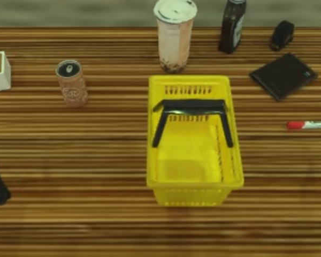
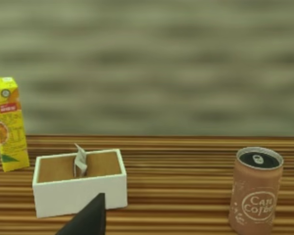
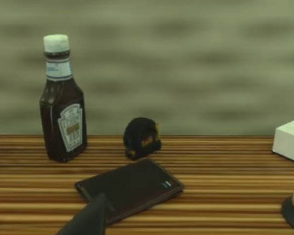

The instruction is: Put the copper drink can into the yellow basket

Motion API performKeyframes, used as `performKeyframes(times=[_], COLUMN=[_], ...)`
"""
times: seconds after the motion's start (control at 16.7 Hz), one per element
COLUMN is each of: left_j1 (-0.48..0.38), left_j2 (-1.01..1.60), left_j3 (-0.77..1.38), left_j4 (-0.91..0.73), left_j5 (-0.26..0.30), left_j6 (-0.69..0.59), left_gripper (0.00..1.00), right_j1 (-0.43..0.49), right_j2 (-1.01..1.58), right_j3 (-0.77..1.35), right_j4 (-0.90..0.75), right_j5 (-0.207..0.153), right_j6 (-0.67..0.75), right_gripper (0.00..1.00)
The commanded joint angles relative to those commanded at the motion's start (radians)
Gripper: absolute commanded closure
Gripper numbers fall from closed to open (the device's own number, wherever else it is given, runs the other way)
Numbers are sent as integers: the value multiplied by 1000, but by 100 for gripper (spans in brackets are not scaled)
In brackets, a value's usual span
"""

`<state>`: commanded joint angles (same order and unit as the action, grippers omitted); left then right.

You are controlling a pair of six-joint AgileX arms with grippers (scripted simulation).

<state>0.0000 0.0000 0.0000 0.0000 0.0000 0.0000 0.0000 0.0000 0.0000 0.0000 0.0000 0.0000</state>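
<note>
While standing upright on the worktop (image 1: 96, 160) at about ten o'clock from the yellow basket (image 1: 195, 190), well apart from it, the copper drink can (image 1: 71, 83) awaiting pickup; nothing done yet. Left pincer (image 2: 88, 218) facing the white box, holding nothing, opening impossible to tell; right arm parked.

A long worktop (image 1: 69, 160) of striped wood fills the scene, its thin bands of dark brown and pale tan running from left to right across the whole surface. Behind its far edge rises a blurred wall (image 2: 152, 63), mottled in grey-green and beige with soft horizontal streaks. The light is even and soft, casting only faint shadows on the wood and no bright glare anywhere.
</note>
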Motion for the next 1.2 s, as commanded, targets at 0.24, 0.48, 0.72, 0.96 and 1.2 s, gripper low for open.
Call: performKeyframes(times=[0.24,0.48,0.72,0.96,1.2], left_j1=[-7,-37,-69,-93,-110], left_j2=[27,193,480,852,1271], left_j3=[26,189,473,839,1250], left_j4=[-14,-104,-260,-464,-693], left_j5=[6,32,55,69,75], left_j6=[8,58,137,234,339], left_gripper=[0,0,0,0,0], right_j1=[0,0,0,0,0], right_j2=[0,0,0,0,0], right_j3=[0,0,0,0,0], right_j4=[0,0,0,0,0], right_j5=[0,0,0,0,0], right_j6=[0,0,0,0,0], right_gripper=[0,0,0,0,0])
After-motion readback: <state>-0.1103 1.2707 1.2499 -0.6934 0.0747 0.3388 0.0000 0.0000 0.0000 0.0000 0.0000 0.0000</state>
